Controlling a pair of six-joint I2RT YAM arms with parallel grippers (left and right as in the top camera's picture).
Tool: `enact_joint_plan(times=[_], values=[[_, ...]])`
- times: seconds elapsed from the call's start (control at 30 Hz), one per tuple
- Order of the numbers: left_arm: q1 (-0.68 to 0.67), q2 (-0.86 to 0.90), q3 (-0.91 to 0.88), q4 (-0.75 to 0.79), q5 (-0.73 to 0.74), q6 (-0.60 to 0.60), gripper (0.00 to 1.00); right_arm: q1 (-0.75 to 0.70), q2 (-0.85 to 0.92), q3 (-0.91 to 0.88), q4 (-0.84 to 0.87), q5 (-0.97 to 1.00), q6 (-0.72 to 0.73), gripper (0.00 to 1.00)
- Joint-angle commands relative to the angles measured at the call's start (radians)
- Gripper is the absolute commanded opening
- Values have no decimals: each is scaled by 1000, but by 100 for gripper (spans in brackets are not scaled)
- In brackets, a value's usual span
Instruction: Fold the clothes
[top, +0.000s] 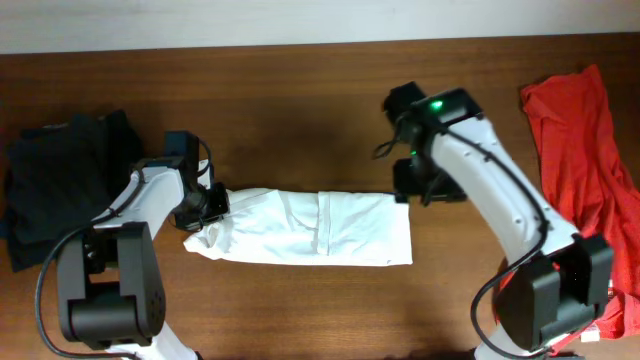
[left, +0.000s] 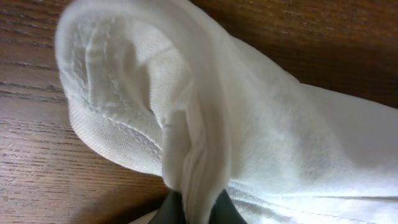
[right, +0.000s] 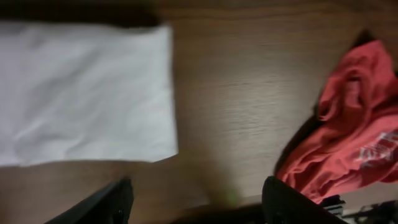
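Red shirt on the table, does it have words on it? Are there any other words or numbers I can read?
Nothing can be read in any view.
red shirt: a pale print shows in the right wrist view, too blurred to read.
white shirt: no words or labels show.
dark clothes: no words show.
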Motion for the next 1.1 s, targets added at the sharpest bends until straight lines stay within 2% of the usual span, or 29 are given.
enact_joint_plan(times=[0.0,0.07,0.13,0.2,0.23,0.33,0.37,0.47,0.63,0.7,0.73,0.77,0.8,0.83,0.87,0.93,0.97,1.03,1.07], values=[[45,56,138,-174,-128,20,0,-138,5,-2,1,28,-110,71],[63,55,366,-377,-201,20,0,-236,5,-2,5,28,-165,72],[38,55,553,-550,-157,19,0,-312,5,-2,15,28,-169,73],[-18,55,637,-631,-150,15,1,-354,5,-2,24,28,-174,73],[-95,55,665,-655,-134,7,1,-369,5,-2,27,28,-194,73],[-310,58,663,-627,-132,-74,0,-370,5,-2,27,27,-200,74],[-432,60,663,-595,-132,-113,1,-370,5,-2,27,27,-200,74],[-605,72,663,-547,-139,-143,1,-370,5,-2,26,27,-200,74],[-726,169,663,-523,-97,-150,1,-370,5,-2,22,24,-200,74],[-740,179,663,-494,-14,-151,2,-370,5,-2,23,24,-200,74],[-745,179,663,-479,42,-150,21,-370,5,-2,24,24,-200,74],[-746,179,663,-460,163,-150,46,-370,5,-2,29,24,-200,74],[-744,179,663,-444,323,-131,52,-370,5,-2,32,24,-200,75],[-724,179,682,-452,479,-36,54,-370,5,-2,31,24,-200,75],[-692,175,713,-480,504,-6,54,-370,5,-2,31,24,-200,78],[-569,136,787,-554,379,24,54,-370,5,-2,31,-2,-214,80],[-514,114,801,-563,317,24,54,-370,5,-2,32,-76,-266,80],[-348,90,799,-520,203,29,58,-369,5,-2,42,-383,-422,80],[-302,106,795,-480,200,97,59,-359,5,-11,41,-527,-477,80]])
